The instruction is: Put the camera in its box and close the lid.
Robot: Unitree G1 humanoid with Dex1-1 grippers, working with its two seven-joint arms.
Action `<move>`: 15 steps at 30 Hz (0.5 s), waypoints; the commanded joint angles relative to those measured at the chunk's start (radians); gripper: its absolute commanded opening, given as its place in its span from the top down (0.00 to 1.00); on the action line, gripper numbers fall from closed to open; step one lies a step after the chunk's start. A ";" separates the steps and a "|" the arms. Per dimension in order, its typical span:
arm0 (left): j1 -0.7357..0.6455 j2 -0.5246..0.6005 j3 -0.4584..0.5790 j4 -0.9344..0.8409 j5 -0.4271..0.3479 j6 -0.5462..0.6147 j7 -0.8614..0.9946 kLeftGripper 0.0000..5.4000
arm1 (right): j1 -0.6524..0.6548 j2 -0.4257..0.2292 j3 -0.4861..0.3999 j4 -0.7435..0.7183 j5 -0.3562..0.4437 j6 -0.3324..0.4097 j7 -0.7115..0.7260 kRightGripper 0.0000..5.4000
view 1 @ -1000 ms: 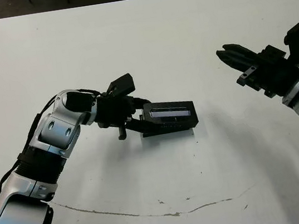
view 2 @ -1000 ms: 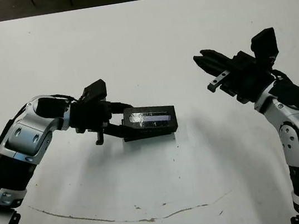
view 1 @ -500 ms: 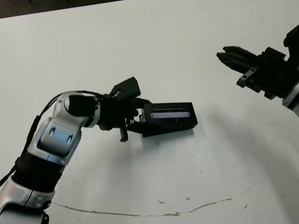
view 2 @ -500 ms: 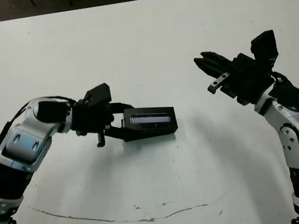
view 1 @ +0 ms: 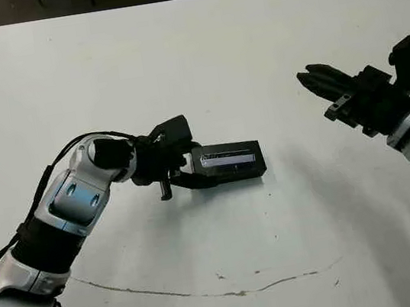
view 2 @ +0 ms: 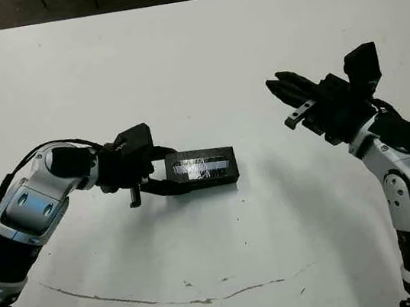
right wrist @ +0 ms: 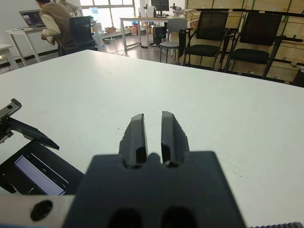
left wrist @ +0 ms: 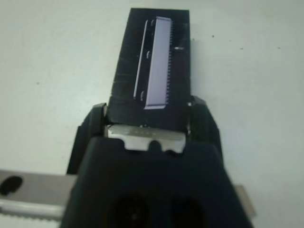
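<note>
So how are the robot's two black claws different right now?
The left gripper is low at the table, clamped on one end of the black box with the pale strip. The right gripper is raised above the white table, holding nothing. The left gripper's fingers sit spread either side of the box; the right's fingers are almost together. Both have two black fingers.

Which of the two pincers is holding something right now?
The left pincer: it grips the box by its end. The right pincer hangs empty above the table.
</note>
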 commanded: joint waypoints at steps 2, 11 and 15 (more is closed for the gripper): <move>-0.008 0.032 -0.002 0.081 0.032 -0.005 0.009 0.73 | 0.020 -0.008 0.003 -0.004 0.006 0.032 -0.005 1.00; -0.033 0.041 -0.016 0.175 0.049 -0.087 -0.011 0.74 | 0.022 -0.006 0.006 0.005 0.007 0.010 0.018 1.00; -0.036 0.038 -0.015 0.207 0.046 -0.105 -0.016 0.75 | 0.027 -0.011 0.010 -0.003 -0.005 0.000 0.023 1.00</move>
